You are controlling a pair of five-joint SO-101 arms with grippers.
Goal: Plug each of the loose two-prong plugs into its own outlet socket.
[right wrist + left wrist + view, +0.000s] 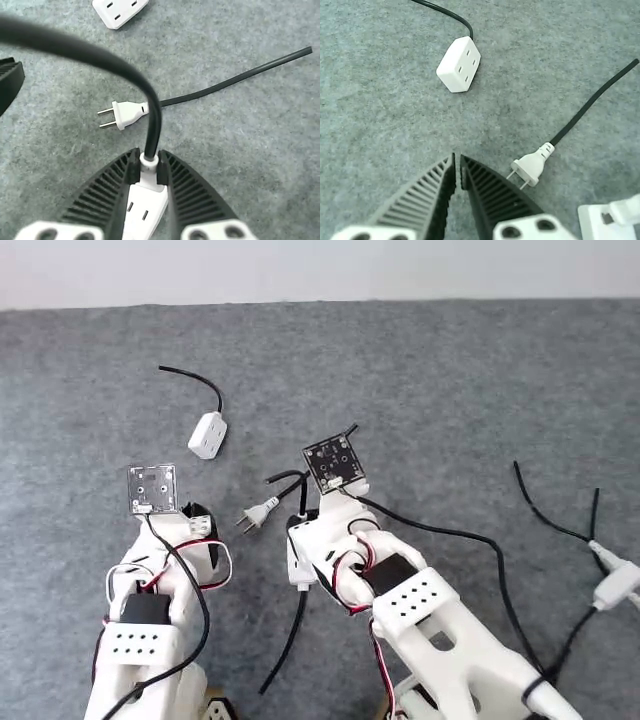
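The left gripper (458,161) is seen with its jaws drawn almost together, only a thin slit left between them, and nothing is held in it. It is poised over the grey carpet (450,370). The right gripper (147,156) is clamped on a plug seated in a second outlet socket (145,200), and the plug's black cord (150,95) arches upward. The other two-prong plug (122,114) is found lying flat on the carpet between the two grippers, close in front of the right one, untouched by either, with its own black lead (592,97) trailing away to a cut end. The loose outlet socket (207,435) is placed farther up the carpet, well apart from the plug, with its slots facing up. A white connector (615,586) with thin cables is seen at the carpet's far right edge.
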